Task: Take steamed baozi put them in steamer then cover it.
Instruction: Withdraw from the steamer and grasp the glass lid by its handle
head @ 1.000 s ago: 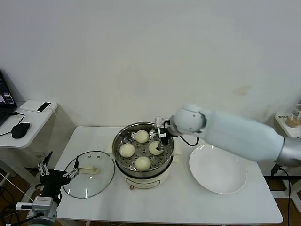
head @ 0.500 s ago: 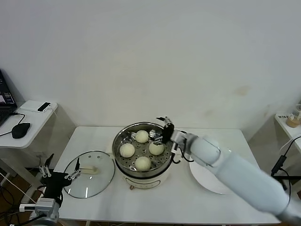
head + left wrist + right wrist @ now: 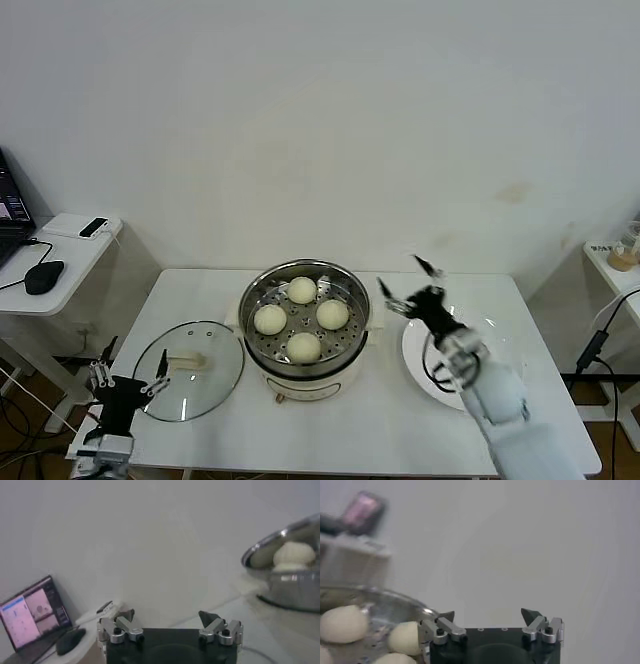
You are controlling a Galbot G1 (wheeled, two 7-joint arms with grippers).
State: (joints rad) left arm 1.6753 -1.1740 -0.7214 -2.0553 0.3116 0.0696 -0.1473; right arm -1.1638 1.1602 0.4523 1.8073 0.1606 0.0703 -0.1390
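Since a second ago we note our right gripper (image 3: pixel 412 282) withdrawn from over the steamer (image 3: pixel 305 325); it now hangs above the plate (image 3: pixel 462 358), jaws released and empty. Our left gripper (image 3: pixel 128 378) has dropped back toward the worktop's near left edge, jaws likewise spread, holding nothing.

Head view. Steamer: centre of the worktop (image 3: pixel 350 425), holding four steamed baozi (image 3: pixel 302 319) on its perforated tray, well apart from one another. Plate: beside the steamer on our right, nothing on it. Cover (image 3: pixel 190 369): flat on the worktop on our left, close beside the steamer, handle up, just beyond the left gripper. Loading we judge done; covering remains.

Left wrist view. Left gripper (image 3: pixel 166 617) jaws wide; steamer rim (image 3: pixel 282 560) with one bun showing above it; laptop (image 3: pixel 32 612) and mouse (image 3: pixel 69 641) on the side table.

Right wrist view. Right gripper (image 3: pixel 488 615) jaws wide, nothing between; four buns (image 3: pixel 342 623) visible inside the steamer.

Handling, our judgement. Cover: glass, rigid, breakable, rim likely slippery; take it by the central oblong handle and keep it level. Buns: soft, light, easily dented
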